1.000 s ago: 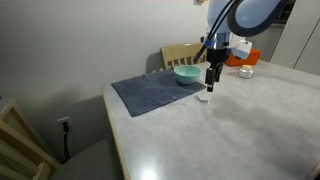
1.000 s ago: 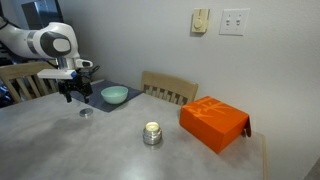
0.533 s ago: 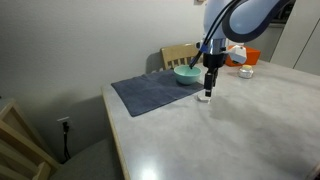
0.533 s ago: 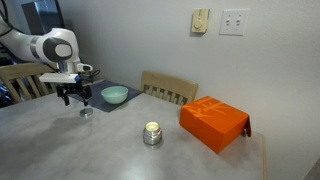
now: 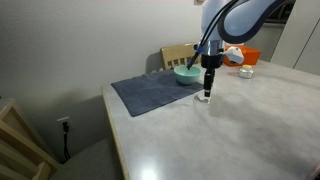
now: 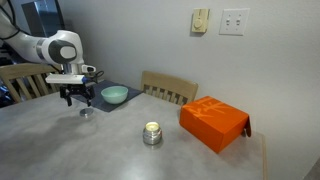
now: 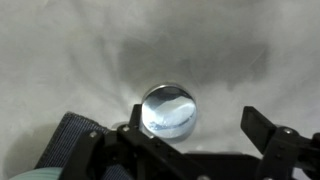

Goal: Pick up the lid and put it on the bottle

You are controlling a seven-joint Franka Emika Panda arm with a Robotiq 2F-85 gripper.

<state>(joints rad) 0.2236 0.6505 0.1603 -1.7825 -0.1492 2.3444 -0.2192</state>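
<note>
The lid (image 7: 168, 110) is a small round whitish cap lying flat on the grey table; it also shows in both exterior views (image 5: 204, 98) (image 6: 85, 113). My gripper (image 7: 195, 128) is open and hangs just above it, with the lid near the left finger and not held. The gripper also shows in both exterior views (image 5: 207, 88) (image 6: 77, 99). The bottle (image 6: 152, 133) is a small silver container with a pale yellowish top, standing upright mid-table, well away from the gripper; it also shows in an exterior view (image 5: 245, 72).
A teal bowl (image 6: 114, 95) (image 5: 186, 74) sits on a dark grey cloth (image 5: 150, 92) right beside the gripper. An orange box (image 6: 214, 122) stands beyond the bottle. A wooden chair (image 6: 170, 90) is at the table's far side.
The gripper has shifted a little sideways and lower over the lid. The lid and bottle have not moved.
</note>
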